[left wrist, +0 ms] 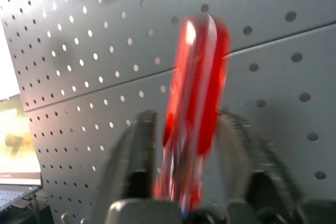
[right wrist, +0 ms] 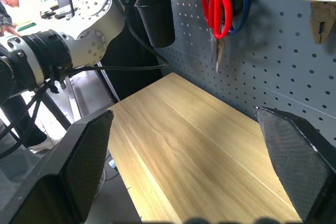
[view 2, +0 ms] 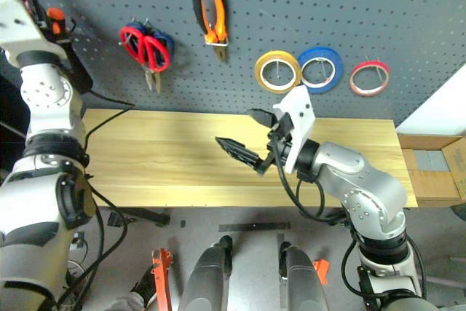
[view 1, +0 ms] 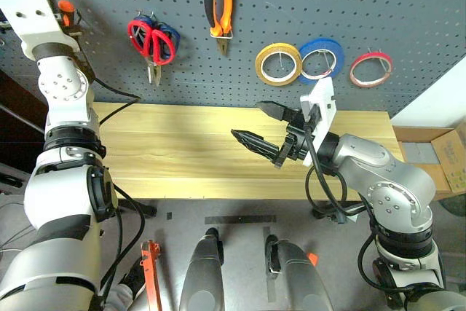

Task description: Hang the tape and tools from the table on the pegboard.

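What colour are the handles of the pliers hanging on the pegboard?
Orange and black, clearest in the left eye view: pliers on the pegboard.

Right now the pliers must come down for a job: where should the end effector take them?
Take the pliers by both handles, coming straight from the front: they hang jaws down, handles up and free, flat against the pegboard.

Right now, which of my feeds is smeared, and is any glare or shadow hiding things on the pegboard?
Left wrist view: the red screwdriver handle and the fingers beside it are motion-blurred; the pegboard behind stays fairly sharp. Right wrist view: bright washout at the far left edge; red scissors cast a soft shadow. Left eye view: even light, red tape and pliers clear.
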You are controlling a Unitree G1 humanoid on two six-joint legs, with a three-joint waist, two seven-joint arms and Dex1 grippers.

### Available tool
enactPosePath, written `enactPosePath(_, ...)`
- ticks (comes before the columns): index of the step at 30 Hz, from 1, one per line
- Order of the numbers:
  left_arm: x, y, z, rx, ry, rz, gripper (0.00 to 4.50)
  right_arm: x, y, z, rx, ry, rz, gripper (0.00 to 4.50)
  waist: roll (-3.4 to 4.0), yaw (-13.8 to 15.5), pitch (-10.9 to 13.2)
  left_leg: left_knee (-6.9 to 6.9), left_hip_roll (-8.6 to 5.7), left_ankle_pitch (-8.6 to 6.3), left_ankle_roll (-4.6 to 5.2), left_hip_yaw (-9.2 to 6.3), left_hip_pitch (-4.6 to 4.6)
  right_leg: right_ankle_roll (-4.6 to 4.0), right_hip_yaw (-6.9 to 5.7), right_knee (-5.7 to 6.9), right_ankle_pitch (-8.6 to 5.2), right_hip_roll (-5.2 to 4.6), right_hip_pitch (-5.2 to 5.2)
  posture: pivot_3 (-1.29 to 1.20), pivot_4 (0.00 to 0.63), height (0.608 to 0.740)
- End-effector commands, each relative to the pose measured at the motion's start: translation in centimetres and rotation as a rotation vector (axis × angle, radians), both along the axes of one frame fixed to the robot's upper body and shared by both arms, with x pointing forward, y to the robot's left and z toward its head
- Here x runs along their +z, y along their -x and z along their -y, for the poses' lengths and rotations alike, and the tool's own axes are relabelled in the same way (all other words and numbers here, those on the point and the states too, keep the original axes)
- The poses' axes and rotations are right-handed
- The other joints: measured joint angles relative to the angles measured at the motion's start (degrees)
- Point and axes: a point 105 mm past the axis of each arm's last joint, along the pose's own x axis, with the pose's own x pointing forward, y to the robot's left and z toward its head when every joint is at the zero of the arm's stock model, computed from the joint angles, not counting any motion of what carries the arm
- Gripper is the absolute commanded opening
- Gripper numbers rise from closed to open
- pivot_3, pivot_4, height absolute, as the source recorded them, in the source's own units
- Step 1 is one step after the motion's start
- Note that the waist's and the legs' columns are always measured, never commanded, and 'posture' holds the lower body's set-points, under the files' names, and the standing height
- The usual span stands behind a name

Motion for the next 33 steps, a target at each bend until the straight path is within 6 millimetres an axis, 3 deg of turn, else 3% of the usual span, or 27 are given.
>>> enactPosePath(1, 1.4, 0.9, -0.6, 0.012, 0.013, 0.055, 3.25, 0.9, 0.9, 0.0, 0.020, -0.016, 0.044, 4.50, 0.00, -0.06, 0.00, -0.04, 0.00, 0.00, 0.00, 0.01, 0.00, 0.00, 0.00, 0.00, -0.01, 0.00, -0.02, 0.07, 0.388, 0.740)
enactPosePath(4, 1.6, 1.2, -1.0, 0.015, 0.031, 0.070, 4.32, 0.8, 0.9, 0.0, 0.021, -0.014, 0.043, 4.50, 0.00, -0.08, 0.00, -0.10, 0.00, 0.00, 0.00, 0.02, 0.00, 0.00, 0.00, 0.00, -0.01, 0.01, -0.05, 0.07, 0.386, 0.740)
enactPosePath(5, 1.7, 1.3, -1.0, 0.013, 0.033, 0.077, 4.45, 0.8, 0.8, 0.0, 0.022, -0.013, 0.043, 4.50, 0.00, -0.08, 0.00, -0.11, 0.00, 0.00, 0.00, 0.03, 0.00, 0.01, 0.01, -0.01, -0.02, 0.01, -0.06, 0.07, 0.381, 0.740)
enactPosePath(11, 3.0, 1.6, 0.5, -0.099, -0.013, 0.131, 4.45, 0.4, 0.6, 0.0, 0.034, -0.001, 0.045, 4.50, 0.00, 0.04, 0.00, -0.20, -0.03, 0.00, -0.01, 0.06, -0.01, 0.03, 0.00, -0.04, -0.02, 0.04, -0.08, 0.09, 0.347, 0.740)
enactPosePath(19, 3.6, 1.0, 6.0, -0.532, -0.119, 0.025, 4.45, -0.1, 1.0, 0.7, 0.112, 0.017, 0.043, 4.50, -0.20, 0.08, -0.23, -0.23, -0.08, 0.00, -0.01, 0.07, -0.01, 0.15, -0.01, -0.09, 0.05, 0.14, -0.02, 0.10, 0.250, 0.740)
enactPosePath(24, -0.5, 0.5, 10.9, -0.889, -0.163, -0.179, 4.45, -1.2, -0.2, 1.8, 0.076, 0.022, 0.028, 4.50, -0.37, -0.09, -1.44, -0.18, -0.09, 0.01, -0.03, 0.07, 0.02, 0.18, -0.06, -0.08, 0.08, 0.22, 0.01, 0.10, 0.178, 0.740)
enactPosePath(29, -4.4, 3.5, 17.2, -1.239, -0.166, -0.297, 4.45, -3.4, -1.2, 3.2, 0.067, -0.080, -0.075, 4.50, -0.74, -0.42, -3.97, -0.17, -0.10, -0.05, -0.12, 0.07, 0.06, 0.15, -0.08, -0.18, 0.13, 0.23, 0.16, 0.11, 0.121, 0.740)
enactPosePath(33, -7.3, 5.4, 19.3, -1.406, -0.128, -0.406, 4.45, -4.9, -2.1, 3.6, 0.046, -0.077, -0.097, 4.50, -0.72, -1.15, -5.47, 0.19, -0.08, -0.05, -0.12, 0.05, 0.08, 0.38, -0.05, -0.17, 0.26, 0.24, 0.27, 0.10, 0.092, 0.740)
